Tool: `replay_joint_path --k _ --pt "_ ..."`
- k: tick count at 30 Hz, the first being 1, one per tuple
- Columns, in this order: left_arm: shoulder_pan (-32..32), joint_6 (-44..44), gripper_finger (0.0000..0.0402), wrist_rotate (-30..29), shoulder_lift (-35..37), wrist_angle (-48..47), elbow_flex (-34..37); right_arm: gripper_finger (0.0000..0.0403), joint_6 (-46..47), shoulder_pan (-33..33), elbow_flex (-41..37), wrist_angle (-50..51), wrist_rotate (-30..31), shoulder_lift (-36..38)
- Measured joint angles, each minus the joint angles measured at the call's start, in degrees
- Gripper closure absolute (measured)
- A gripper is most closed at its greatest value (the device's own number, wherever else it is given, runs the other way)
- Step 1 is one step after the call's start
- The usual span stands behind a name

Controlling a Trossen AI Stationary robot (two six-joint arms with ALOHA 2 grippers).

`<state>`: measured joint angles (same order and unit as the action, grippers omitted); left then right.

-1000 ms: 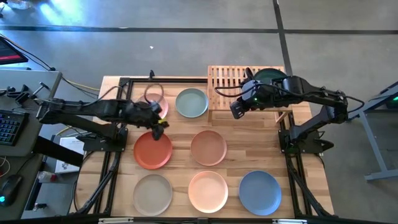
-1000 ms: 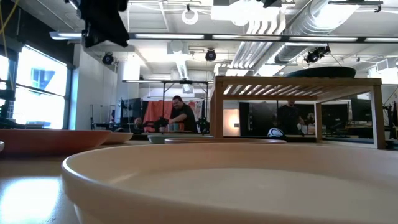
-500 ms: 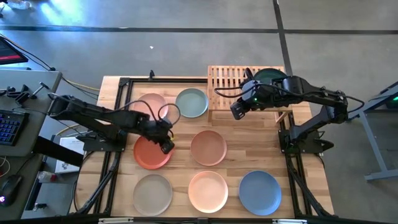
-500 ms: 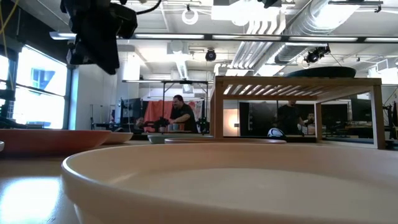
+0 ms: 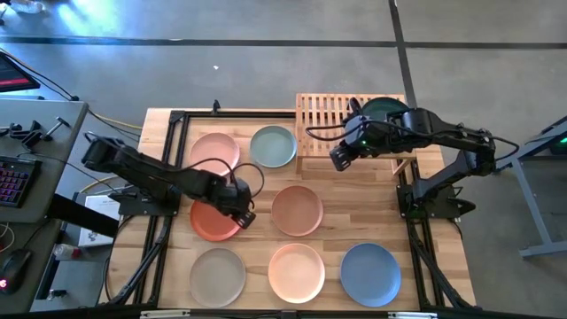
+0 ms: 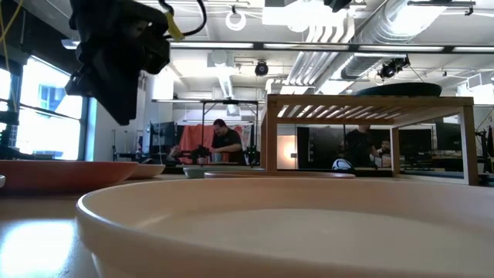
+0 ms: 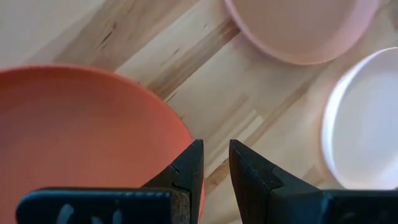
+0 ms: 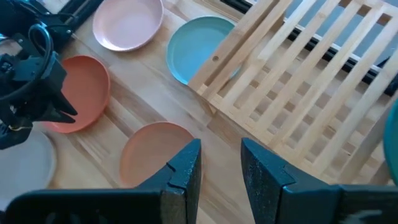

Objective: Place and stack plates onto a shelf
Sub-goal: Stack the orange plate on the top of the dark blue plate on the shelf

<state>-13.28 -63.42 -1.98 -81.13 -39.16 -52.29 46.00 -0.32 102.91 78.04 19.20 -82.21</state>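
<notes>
Seven plates lie flat on the wooden table: pink (image 5: 215,149), pale grey-blue (image 5: 273,146), rust red (image 5: 211,221), tan (image 5: 297,210), beige-grey (image 5: 217,275), peach (image 5: 297,272) and blue (image 5: 370,275). The dark teal plate (image 5: 387,108) rests on top of the slatted shelf (image 5: 323,120). My left gripper (image 5: 241,213) hovers over the rust red plate's right rim (image 7: 180,134), narrowly open (image 7: 216,158), and is well above the table in the low view (image 6: 116,66). My right gripper (image 5: 339,158) hangs open (image 8: 221,165) in front of the shelf's left part, holding nothing.
The black frame rails (image 5: 173,177) run along the table's left and right sides. Bare tabletop (image 5: 354,208) lies right of the tan plate, in front of the shelf. In the low view the peach plate (image 6: 270,224) fills the foreground, and people (image 6: 224,143) stand far behind the table.
My left gripper has moved from above the pink plate toward the table's near edge and a little right, ending over the rust red plate's right rim, and has come lower. The pink plate now shows whole. The right arm has kept still.
</notes>
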Motion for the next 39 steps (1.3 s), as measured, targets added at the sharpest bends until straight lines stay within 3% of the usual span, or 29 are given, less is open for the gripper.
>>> replay_joint_path --k 24,39 --pt "-2.2 -8.4 0.0337 -0.2 -8.4 0.8 0.0 0.0311 0.0 0.0 0.0 3.8 1.7 0.0" --pt "-2.2 -9.9 0.0337 -2.3 -8.4 2.8 0.0 0.0311 0.0 0.0 0.0 4.5 1.7 0.0"
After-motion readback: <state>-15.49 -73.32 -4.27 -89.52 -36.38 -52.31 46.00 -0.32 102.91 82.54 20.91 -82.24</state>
